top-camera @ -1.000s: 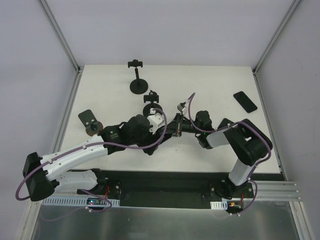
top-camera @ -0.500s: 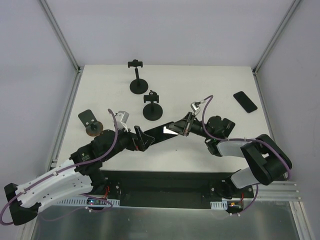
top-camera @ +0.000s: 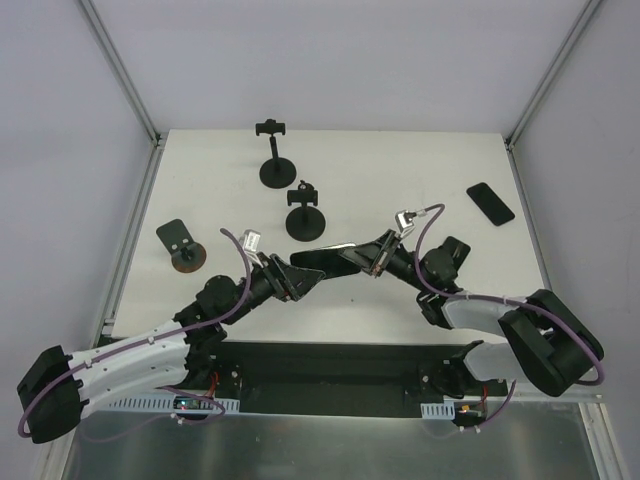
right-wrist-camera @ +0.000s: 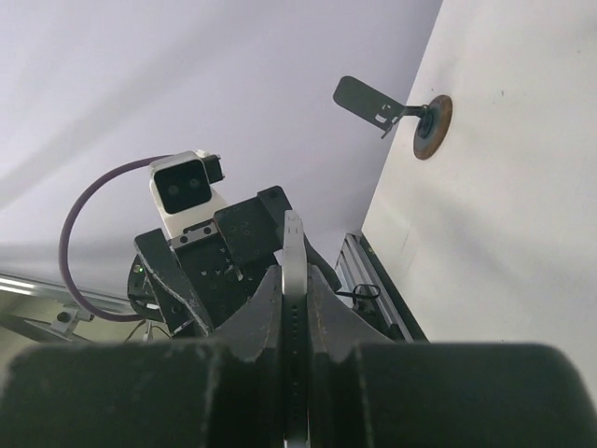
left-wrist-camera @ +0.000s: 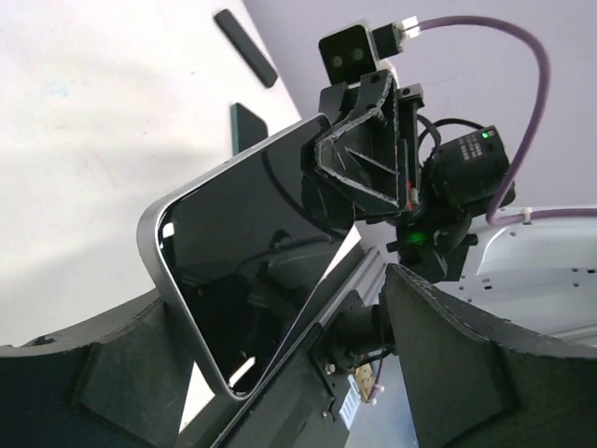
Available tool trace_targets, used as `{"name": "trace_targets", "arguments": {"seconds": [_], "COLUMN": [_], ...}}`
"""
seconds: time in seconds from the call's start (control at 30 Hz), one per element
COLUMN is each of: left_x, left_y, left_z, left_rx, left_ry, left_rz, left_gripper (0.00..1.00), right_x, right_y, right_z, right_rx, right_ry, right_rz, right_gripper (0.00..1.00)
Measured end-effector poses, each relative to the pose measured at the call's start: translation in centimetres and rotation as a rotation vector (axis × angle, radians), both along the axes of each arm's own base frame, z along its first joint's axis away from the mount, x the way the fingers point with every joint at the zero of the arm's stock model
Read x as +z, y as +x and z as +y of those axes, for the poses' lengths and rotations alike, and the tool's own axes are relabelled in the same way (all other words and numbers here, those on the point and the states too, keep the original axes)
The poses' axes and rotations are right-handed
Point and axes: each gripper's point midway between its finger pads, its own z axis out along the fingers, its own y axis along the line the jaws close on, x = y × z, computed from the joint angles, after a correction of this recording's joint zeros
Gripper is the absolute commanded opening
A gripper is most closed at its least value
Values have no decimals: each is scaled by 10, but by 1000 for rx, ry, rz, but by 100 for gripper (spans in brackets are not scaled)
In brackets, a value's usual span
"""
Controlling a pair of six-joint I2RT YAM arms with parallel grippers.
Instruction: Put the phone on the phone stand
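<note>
- White table (top-camera: pixel 420 170) lies under both arms.
- Right gripper (top-camera: pixel 362 258): clamped on the far end of the phone (top-camera: pixel 335 258), which is held above the table.
- Left gripper (top-camera: pixel 298 276): fingers spread either side of the phone's near end.
- Phone stand (top-camera: pixel 304 212): upright behind the phone.
- Second phone (top-camera: pixel 490 203): flat, far right.

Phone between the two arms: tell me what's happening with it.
The right gripper is clamped on one end of the phone, holding it in the air between the arms. The left gripper sits at the other end with its fingers spread to either side, not closed on it. It looks like a handover. The nearest phone stand is empty; a second phone lies on the table.
</note>
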Motion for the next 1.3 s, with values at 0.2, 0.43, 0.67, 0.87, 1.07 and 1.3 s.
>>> {"name": "trace_targets", "arguments": {"seconds": [0.2,0.43,0.67,0.87,1.07,1.3], "left_x": [9,23,47,50,74,90], "left_y": [2,1,-6,-18,-38,-67], "left_z": [-5,-3,-1,-2,-13,-12], "left_rx": [-8,-7,-29,-94,-265,-459], "left_ry": [-69,-130,-230,-152,13,163], "left_rz": [-32,-79,-81,-178,-312,-409], "left_gripper": [51,21,0,0,0,0], "right_x": [13,30,49,34,21,29], "right_y": [-3,-11,-23,-48,-74,-105], "right_z": [0,3,2,8,4,-15], "right_rx": [-30,-24,-19,122,316,421], "right_ry": [40,86,135,36,-150,-272], "right_rz": [-33,-82,-188,-263,-392,-587], "right_gripper": [1,1,17,71,77,59]}}
